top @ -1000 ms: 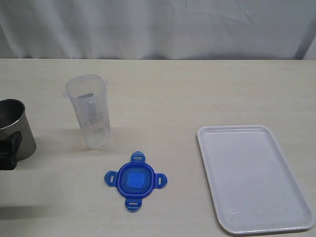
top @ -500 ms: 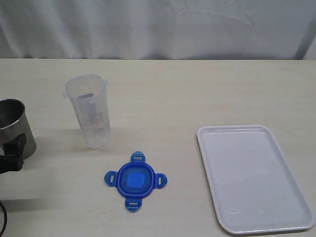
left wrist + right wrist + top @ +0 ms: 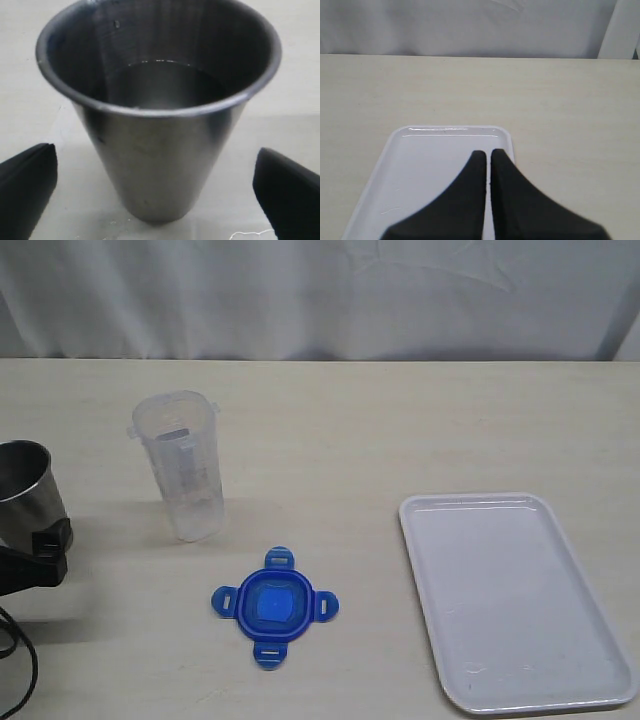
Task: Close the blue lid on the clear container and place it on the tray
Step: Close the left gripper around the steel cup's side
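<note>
- The left gripper (image 3: 155, 187) is spread wide and released; nothing is grasped. A grey steel cup (image 3: 157, 125) is seen between its fingers, with a gap on each side.
- The right gripper (image 3: 487, 160) is clenched on nothing and is held over the near end of the tray (image 3: 515, 600).
- The clear container (image 3: 183, 465) is stood upright and uncovered on the worktop (image 3: 400, 430), near the steel cup.
- The blue lid (image 3: 274, 606) is laid flat on the worktop, apart from the container and between it and the tray.
- The tray is left bare, well apart from the container.
- The closing step is judged not yet begun, since neither task thing is touched.
- For the next move, the lid is to be grasped, squared to the container's rim and pressed down until its four tabs can be snapped; the steel cup is to be left alone.
- Counted: two grippers, one lid, one clear container, one tray, one steel cup.
</note>
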You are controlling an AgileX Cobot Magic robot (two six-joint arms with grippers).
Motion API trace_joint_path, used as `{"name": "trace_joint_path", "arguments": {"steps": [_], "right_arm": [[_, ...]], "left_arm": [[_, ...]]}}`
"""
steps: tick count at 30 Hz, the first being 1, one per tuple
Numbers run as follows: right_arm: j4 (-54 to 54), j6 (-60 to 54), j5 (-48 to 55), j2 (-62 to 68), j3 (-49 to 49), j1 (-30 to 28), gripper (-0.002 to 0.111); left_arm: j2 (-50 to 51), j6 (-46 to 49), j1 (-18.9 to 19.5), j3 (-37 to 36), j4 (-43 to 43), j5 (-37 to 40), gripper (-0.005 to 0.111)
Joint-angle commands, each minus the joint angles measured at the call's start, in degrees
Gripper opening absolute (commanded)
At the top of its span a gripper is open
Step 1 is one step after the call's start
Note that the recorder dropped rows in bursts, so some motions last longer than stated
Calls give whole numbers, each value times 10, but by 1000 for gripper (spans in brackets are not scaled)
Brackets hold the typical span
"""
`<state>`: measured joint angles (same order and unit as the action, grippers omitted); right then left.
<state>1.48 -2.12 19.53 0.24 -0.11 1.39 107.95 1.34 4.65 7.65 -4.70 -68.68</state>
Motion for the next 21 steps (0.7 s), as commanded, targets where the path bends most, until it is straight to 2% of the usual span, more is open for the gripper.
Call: {"name": "trace_joint_path", "arguments": {"steps": [1, 21], "right_arm": [[-5, 0, 1, -2, 1, 1, 4], [-5, 0, 1, -2, 1, 1, 4]], "left_arm": [[17, 4, 1, 7, 10, -13, 105], [42, 4, 1, 12, 10, -13, 105]]}}
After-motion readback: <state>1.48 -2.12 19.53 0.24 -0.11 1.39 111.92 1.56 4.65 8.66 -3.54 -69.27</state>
